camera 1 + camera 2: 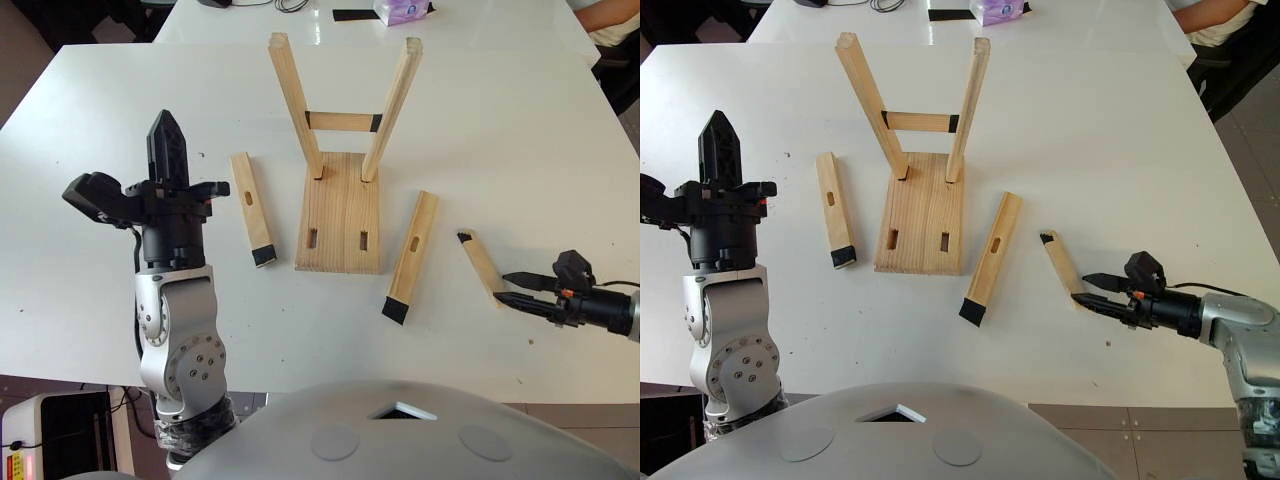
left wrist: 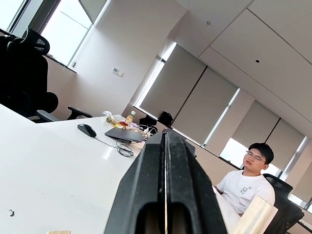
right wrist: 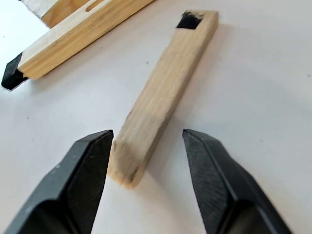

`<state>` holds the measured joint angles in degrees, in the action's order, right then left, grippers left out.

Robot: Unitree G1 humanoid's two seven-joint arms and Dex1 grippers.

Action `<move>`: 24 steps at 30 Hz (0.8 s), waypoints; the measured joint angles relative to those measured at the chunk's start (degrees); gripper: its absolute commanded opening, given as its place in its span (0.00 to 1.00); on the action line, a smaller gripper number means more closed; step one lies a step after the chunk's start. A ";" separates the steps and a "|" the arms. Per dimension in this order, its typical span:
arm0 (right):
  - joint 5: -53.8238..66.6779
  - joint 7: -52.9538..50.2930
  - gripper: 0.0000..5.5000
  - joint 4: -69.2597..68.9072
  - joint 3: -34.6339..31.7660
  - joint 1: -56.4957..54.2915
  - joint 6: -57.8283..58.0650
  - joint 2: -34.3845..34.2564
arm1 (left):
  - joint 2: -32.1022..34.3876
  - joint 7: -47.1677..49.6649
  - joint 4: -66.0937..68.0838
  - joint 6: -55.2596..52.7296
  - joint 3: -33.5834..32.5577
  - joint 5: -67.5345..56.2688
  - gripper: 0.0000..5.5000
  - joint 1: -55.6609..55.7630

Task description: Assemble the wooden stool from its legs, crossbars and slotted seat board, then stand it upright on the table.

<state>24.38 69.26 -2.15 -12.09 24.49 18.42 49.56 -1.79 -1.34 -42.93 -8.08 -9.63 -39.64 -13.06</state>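
1. Right wrist view: my right tool stands partly open, one finger on either side of the near end of the loose crossbar. The crossbar lies flat on the table. I cannot tell whether either finger touches the wood.
2. The eye views place that crossbar to the right of the seat board, well apart from it.
3. Between the two lies a loose leg, near the seat board's right edge, with its black-tipped end toward me.
4. A second loose leg lies flat near the seat board's left edge.
5. The seat board lies flat. At its far end two standing legs rise from it, joined by a fitted crossbar.
6. Left wrist view: my left tool has its fingers pressed together with nothing between them.
7. The eye views show it raised above the table, well to the left of the seat board.
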 measured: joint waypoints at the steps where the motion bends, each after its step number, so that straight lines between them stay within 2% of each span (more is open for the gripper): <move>1: -0.16 -0.55 0.48 -1.43 -0.33 2.23 -1.67 -0.31 | 0.04 -0.04 0.14 0.02 0.02 0.00 0.00 0.03; 5: -2.82 -3.64 0.48 -2.67 -1.03 8.38 -12.72 -3.07 | 0.16 -0.16 0.65 0.07 0.07 -0.01 0.00 0.08; 9: -4.96 -9.95 0.48 5.13 1.54 5.19 -26.53 -8.71 | 0.20 -0.19 0.88 0.09 0.12 -0.01 0.00 0.25; 18: -4.96 -17.87 0.48 7.83 3.88 6.71 -36.35 -12.17 | 0.87 -0.17 1.01 -0.08 0.36 0.00 0.00 0.30; 24: -5.65 -23.90 0.33 8.06 5.29 8.88 -41.31 -13.84 | 1.57 -0.13 1.45 -0.78 0.37 0.00 0.00 1.21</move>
<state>18.73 45.36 5.90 -6.79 33.37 -22.89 35.72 -0.22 -1.47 -41.48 -8.86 -9.25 -39.64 -11.85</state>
